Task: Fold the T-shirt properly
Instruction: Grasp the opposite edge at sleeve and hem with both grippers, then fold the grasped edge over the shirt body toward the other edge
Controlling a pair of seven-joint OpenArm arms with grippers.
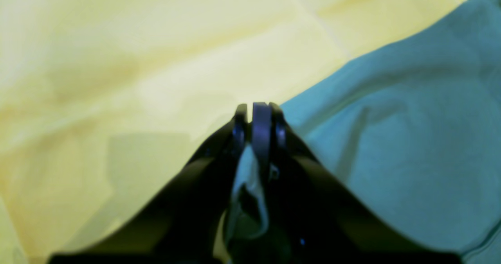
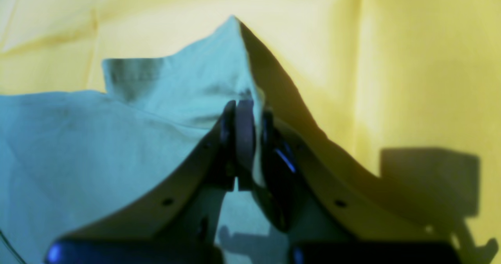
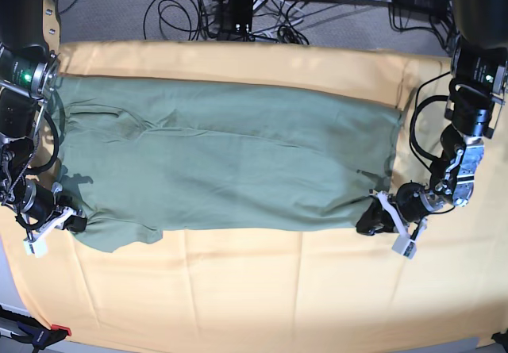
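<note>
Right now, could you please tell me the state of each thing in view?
T-shirt: spread flat on the cloth, near corners pinched.
Left claw: shut on the T-shirt's near corner.
Right claw: shut on the T-shirt's other near corner.
Yellow-orange cloth: spread flat, creased, under the T-shirt.

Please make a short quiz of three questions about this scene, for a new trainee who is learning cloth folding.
1. True or false: both grippers are shut on the T-shirt.
2. Which edge of the shirt do the left gripper and right gripper hold in the base view? A) far edge B) near edge C) the middle
3. Name the colour of the cloth under the shirt.

Key: 1 true; 2 B, at its two near corners; 3 yellow-orange.
</note>
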